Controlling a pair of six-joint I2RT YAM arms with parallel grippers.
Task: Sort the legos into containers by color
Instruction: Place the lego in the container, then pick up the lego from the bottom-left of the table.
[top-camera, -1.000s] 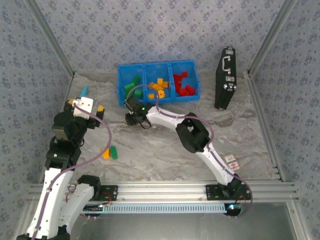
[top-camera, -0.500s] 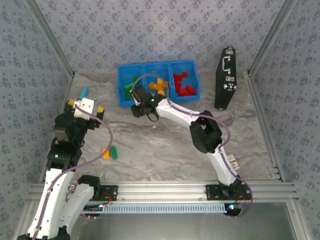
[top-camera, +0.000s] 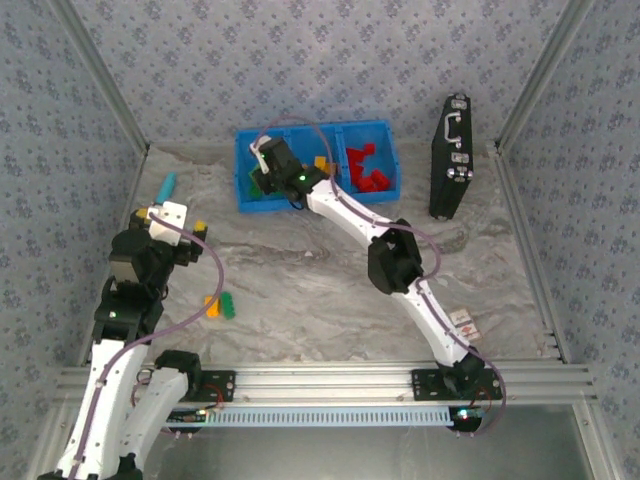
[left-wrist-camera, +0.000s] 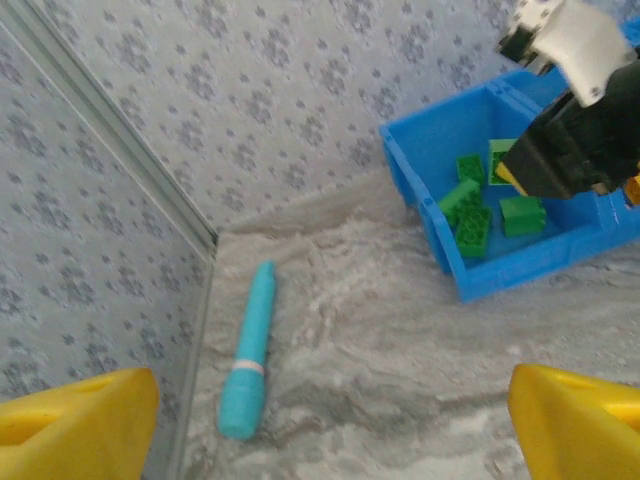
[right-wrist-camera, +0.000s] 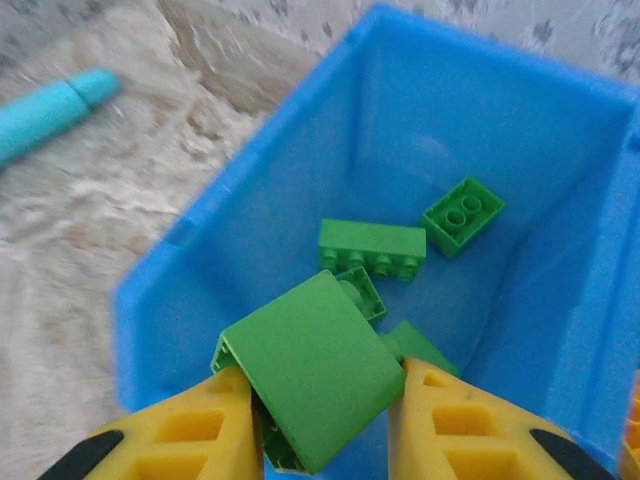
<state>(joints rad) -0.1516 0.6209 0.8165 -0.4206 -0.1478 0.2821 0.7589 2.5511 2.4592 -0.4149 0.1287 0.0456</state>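
The tray (top-camera: 242, 180) is showing bright blue, with green bricks (left-wrist-camera: 472, 215) left, yellow bricks (top-camera: 320, 163) middle, red bricks (top-camera: 368, 172) right. Yellow fingers (right-wrist-camera: 190, 430) are flanking a green brick (right-wrist-camera: 315, 380). The tool (top-camera: 168, 185) is showing teal upper left, the case (top-camera: 450, 160) black upper right. The table (top-camera: 300, 280) is looking marbled grey-beige, the walls (top-camera: 300, 60) pale-blue floral.

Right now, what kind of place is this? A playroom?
Probably a small robot test booth, not a playroom: two robot arms bolted to a metal rail, patterned walls closing in one table, and a blue tray of sorted bricks.
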